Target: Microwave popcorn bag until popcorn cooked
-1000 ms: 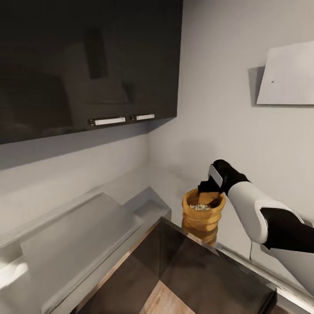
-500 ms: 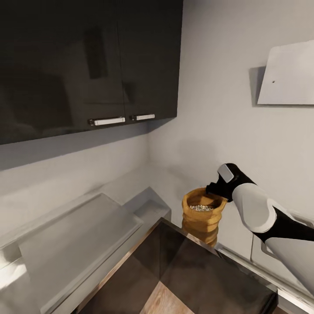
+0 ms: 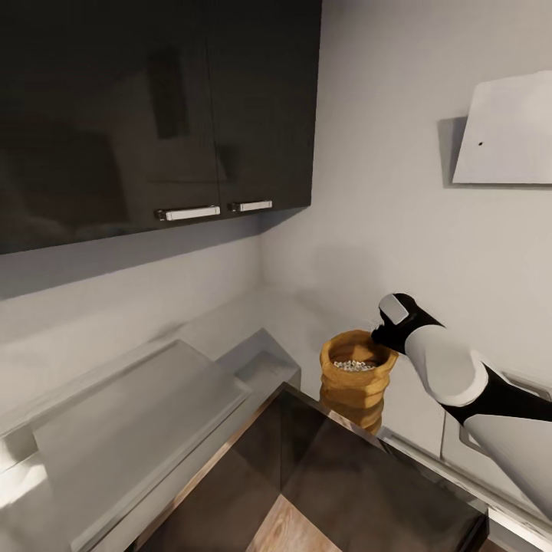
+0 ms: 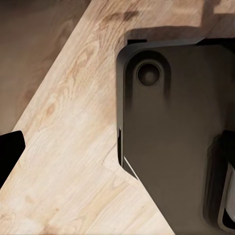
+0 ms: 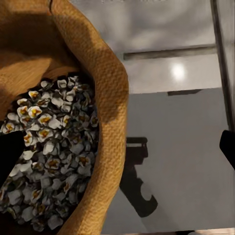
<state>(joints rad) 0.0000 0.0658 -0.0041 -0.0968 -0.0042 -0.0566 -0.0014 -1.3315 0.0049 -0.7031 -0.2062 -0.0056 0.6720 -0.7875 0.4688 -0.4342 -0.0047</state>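
Note:
The tan-orange popcorn bag [image 3: 355,386] stands upright on the pale grey countertop [image 3: 291,322] near the wall corner. Whitish popcorn [image 3: 353,366] shows inside its rolled rim. My right gripper [image 3: 382,335] hovers at the bag's right rim, open and holding nothing. In the right wrist view the bag [image 5: 110,88] and the popcorn [image 5: 54,147] are close up; the right gripper [image 5: 117,147] spans the rim, one dark fingertip [image 5: 10,154] over the kernels and the other outside. My left gripper points down at wood floor with one dark fingertip [image 4: 10,152] at the picture's edge. I cannot pick out the microwave with certainty.
Glossy black wall cabinets [image 3: 153,115] hang above. A slanted white hood [image 3: 506,130] is on the right wall. A glossy dark panel with a steel edge [image 3: 345,475] lies just in front of the bag. A pale boxy shape [image 3: 146,399] sits to the left.
My right gripper has drawn back from over the bag's mouth to its right rim and risen slightly. The bag stays in place.

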